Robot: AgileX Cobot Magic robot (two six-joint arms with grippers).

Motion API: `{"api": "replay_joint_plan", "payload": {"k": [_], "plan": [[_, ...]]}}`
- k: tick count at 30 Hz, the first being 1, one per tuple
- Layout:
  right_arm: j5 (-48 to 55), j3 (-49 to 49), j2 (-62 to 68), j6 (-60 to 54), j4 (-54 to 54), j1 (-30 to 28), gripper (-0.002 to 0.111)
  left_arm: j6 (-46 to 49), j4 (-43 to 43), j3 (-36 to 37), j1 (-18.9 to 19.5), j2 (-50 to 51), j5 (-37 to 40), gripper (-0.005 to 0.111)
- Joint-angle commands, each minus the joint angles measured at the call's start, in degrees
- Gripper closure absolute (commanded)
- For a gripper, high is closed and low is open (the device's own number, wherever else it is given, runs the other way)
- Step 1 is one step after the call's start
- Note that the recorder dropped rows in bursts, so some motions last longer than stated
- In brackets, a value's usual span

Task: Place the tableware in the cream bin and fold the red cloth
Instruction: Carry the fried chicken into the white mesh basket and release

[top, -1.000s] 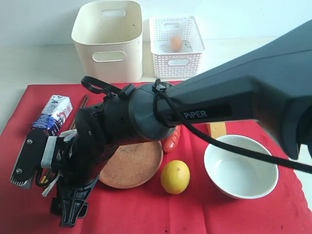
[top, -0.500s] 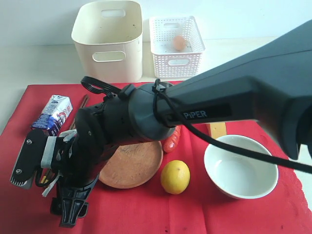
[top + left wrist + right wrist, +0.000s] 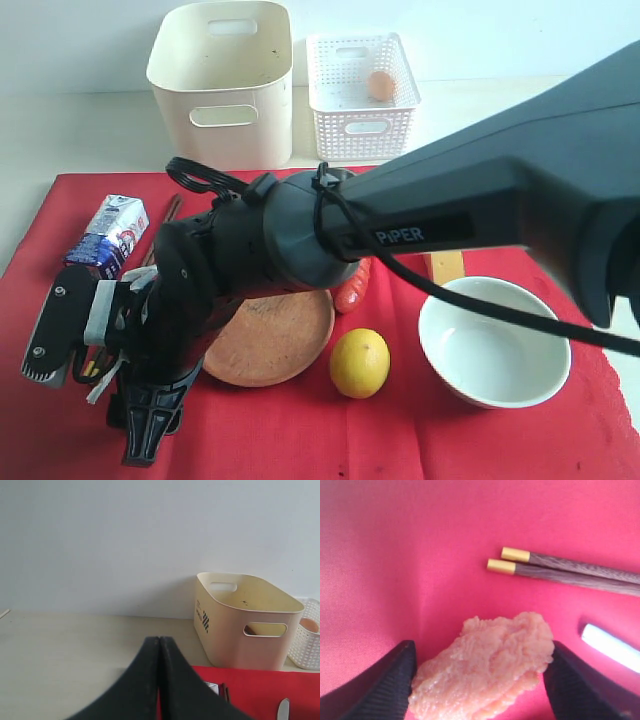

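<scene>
Red cloth (image 3: 420,440): a bright woven sheet is spread flat on the pale table (image 3: 80,130); its fine weave is seen in the right wrist view
Cream bin (image 3: 220,85): smooth plastic with rounded corners and oval handle cut-outs, stood on the table just behind the cloth, beside a white lattice basket (image 3: 362,110) in which an egg (image 3: 380,85) lies
Brown plate (image 3: 280,345): round and matt, laid on the cloth, partly covered by the right arm (image 3: 450,220)
Bowl (image 3: 494,350): glossy and pale, on the cloth, apart from the plate, with a lemon (image 3: 360,362) between them
Chopsticks (image 3: 560,570): dark grained wood with gold tips, laid side by side on the cloth near a rough pink lump (image 3: 485,665)
Right gripper (image 3: 482,680): the black jaws are set wide, one at each edge of the lump, which lies on the cloth; whether it is gripped cannot be told
Left gripper (image 3: 159,680): the jaws are pressed together with nothing between them
Exterior view only: plate, bowl and lemon are shown, while the lump is hidden by the arm
Left wrist view only: dark print on the bin's end wall and a silver knife tip (image 3: 283,711) on the cloth are shown
</scene>
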Motion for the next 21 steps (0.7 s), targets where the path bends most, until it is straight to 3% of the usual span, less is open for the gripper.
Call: {"api": "replay_joint_plan", "payload": {"k": [1,6,21], "plan": [[-0.46,0.09,0.17,0.36,-0.47,0.0,0.09,-0.03,-0.05,-0.11,0.14,-0.32,0.06,0.105],[-0.31,0.09,-0.69,2.64,-0.47,0.0,0.108,-0.03,-0.05,-0.11,0.14,-0.32,0.06,0.105],[2.98,0.09,-8.16,4.49,-1.9,0.0,0.108,-0.03,-0.05,-0.11,0.14,-0.32,0.06,0.105]]}}
